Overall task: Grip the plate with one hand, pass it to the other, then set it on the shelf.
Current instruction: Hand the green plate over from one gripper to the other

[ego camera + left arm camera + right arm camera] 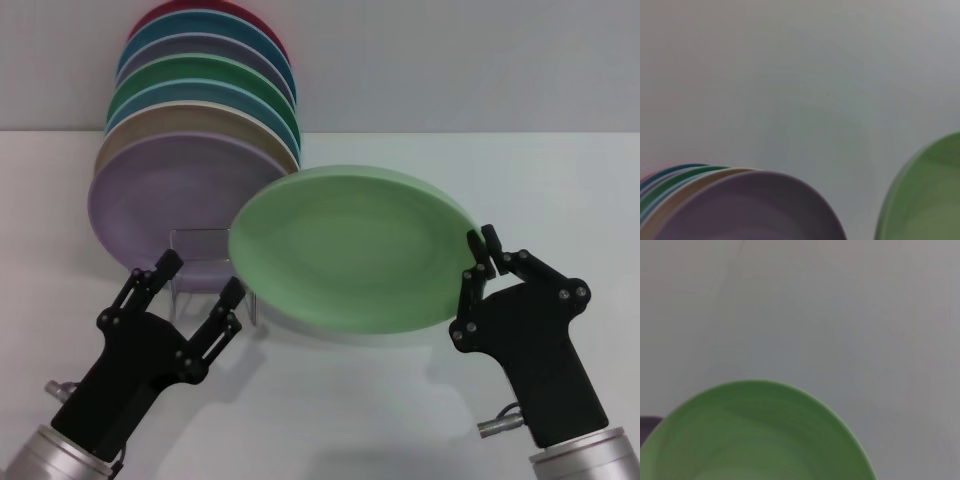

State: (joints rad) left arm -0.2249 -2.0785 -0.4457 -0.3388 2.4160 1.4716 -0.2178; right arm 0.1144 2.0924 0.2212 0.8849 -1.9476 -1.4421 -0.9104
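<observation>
The pale mint-green plate [350, 250] hangs in the air above the table, tilted, in the middle of the head view. My right gripper [487, 258] is shut on its right rim. The plate also shows in the right wrist view [755, 435] and at the edge of the left wrist view [927, 200]. My left gripper [198, 286] is open and empty, low at the left, just short of the plate's left edge and in front of the wire shelf [210, 262]. The shelf is partly hidden behind the plate and the left fingers.
A leaning row of several coloured plates [200, 130] stands at the back left, with a lilac plate [165, 205] at the front; it also shows in the left wrist view [745, 210]. White table [560, 190] extends to the right.
</observation>
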